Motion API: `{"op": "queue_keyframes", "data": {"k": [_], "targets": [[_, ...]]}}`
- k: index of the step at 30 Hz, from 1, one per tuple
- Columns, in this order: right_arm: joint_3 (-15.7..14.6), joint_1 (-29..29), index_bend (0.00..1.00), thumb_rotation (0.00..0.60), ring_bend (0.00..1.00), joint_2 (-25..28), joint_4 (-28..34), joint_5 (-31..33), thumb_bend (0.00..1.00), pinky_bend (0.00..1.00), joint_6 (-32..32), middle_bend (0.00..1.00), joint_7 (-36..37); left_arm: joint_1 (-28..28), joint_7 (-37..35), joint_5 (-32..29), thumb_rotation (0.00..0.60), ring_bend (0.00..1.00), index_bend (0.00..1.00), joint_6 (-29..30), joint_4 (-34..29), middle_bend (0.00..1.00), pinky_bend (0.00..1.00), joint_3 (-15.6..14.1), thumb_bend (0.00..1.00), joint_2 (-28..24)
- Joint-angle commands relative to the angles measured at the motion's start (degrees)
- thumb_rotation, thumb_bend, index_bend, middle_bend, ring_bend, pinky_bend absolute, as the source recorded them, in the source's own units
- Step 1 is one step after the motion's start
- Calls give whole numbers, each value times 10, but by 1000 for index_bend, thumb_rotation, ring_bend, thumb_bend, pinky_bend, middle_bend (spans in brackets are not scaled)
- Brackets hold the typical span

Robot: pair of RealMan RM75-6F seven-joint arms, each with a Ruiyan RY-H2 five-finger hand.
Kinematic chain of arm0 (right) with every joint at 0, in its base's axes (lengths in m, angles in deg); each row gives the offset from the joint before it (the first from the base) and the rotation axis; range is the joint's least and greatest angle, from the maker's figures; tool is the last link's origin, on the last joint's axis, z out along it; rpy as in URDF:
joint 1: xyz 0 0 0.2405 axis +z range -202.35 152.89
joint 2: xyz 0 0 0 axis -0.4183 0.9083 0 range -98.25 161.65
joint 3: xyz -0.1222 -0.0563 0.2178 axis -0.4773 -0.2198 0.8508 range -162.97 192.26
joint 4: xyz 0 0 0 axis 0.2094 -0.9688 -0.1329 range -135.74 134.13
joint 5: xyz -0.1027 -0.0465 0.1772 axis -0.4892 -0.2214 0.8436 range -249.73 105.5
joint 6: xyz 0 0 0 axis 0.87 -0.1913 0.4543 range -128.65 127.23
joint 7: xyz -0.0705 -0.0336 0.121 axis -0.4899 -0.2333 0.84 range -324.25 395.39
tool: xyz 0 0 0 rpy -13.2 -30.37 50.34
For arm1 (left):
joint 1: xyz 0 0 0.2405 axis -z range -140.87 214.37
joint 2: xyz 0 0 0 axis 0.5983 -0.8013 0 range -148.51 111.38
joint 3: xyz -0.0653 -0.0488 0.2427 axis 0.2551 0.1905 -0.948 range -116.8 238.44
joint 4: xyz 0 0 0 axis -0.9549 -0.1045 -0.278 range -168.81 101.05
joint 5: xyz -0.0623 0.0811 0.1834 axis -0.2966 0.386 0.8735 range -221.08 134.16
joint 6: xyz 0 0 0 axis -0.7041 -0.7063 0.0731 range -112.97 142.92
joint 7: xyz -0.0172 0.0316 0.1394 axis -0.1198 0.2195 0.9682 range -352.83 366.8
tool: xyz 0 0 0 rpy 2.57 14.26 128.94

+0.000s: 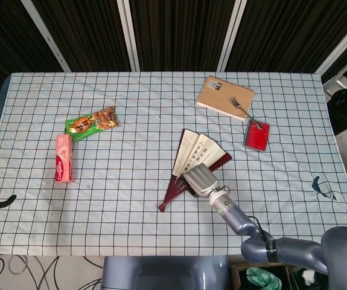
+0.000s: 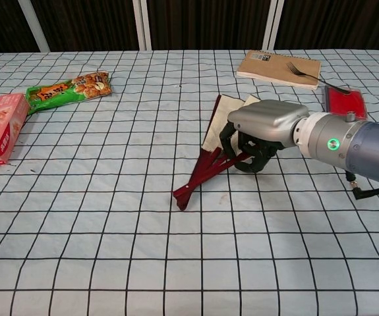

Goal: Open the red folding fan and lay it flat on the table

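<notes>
Mid-table, partly open red fan (image 1: pixel 191 160) pivot toward near-left, right hand (image 2: pixel 263 128) curled over its ribs

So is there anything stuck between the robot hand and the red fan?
No, nothing visible is in the way. The right robot hand is already on the partly opened red folding fan, its dark fingers curled over the red ribs. The checked tablecloth around the fan is bare, leaving room to spread it flat.
</notes>
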Motion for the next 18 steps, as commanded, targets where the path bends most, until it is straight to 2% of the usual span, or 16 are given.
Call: {"op": "queue_keyframes", "data": {"k": [1, 10, 15, 18], "targets": [[2, -1, 675, 600, 918, 7, 9, -10, 557, 840, -4, 855, 7, 0, 0, 0, 600, 0, 0, 0, 0, 0, 0, 0, 15, 0], [13, -4, 745, 600, 918, 30, 31, -51, 726, 840, -25, 855, 43, -2, 2, 1, 600, 0, 0, 2, -9, 0, 0, -2, 15, -2], [23, -3, 755, 600, 918, 46, 43, -68, 750, 840, -32, 857, 60, 0, 9, 9, 600, 0, 0, 5, -21, 0, 0, -2, 14, -10], [42, 1, 762, 600, 919, 56, 53, -73, 754, 840, -42, 860, 72, 4, 18, 16, 600, 0, 0, 7, -36, 0, 0, 0, 15, -18]]}}
